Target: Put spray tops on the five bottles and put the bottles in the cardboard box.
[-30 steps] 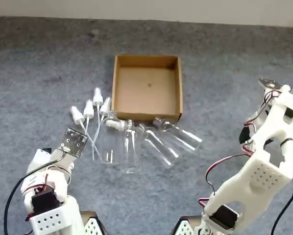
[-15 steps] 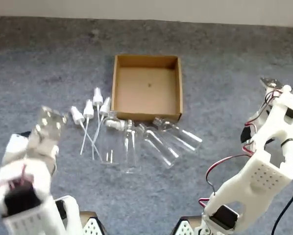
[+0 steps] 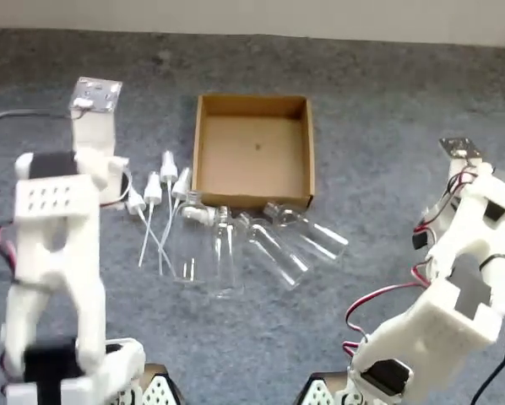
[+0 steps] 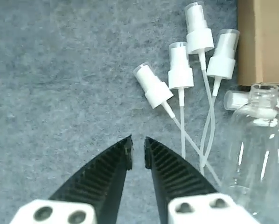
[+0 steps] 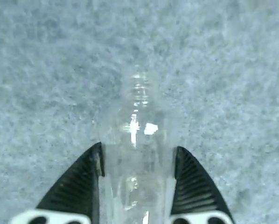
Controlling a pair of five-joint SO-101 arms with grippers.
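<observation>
My left gripper [image 4: 138,149] hangs over the carpet just short of a group of several white spray tops [image 4: 180,70], shut to a narrow slit and holding nothing. A clear open bottle [image 4: 256,135] lies beside the tops. From above, the spray tops [image 3: 153,187] lie left of the cardboard box [image 3: 206,152], and several clear bottles [image 3: 274,249] lie side by side in front of it. My right gripper [image 5: 138,148] is shut on another clear bottle [image 5: 137,107], neck pointing away, over bare carpet at the right.
Grey carpet covers the whole table. The box [image 4: 263,42] is open and holds nothing. A loose white spray top [image 3: 198,215] lies across the bottle necks. The left arm [image 3: 67,194] stands tall at the left, the right arm [image 3: 464,278] at the right edge.
The left arm has risen from the near left corner and swung forward to the spray tops. The right arm has shifted only slightly.
</observation>
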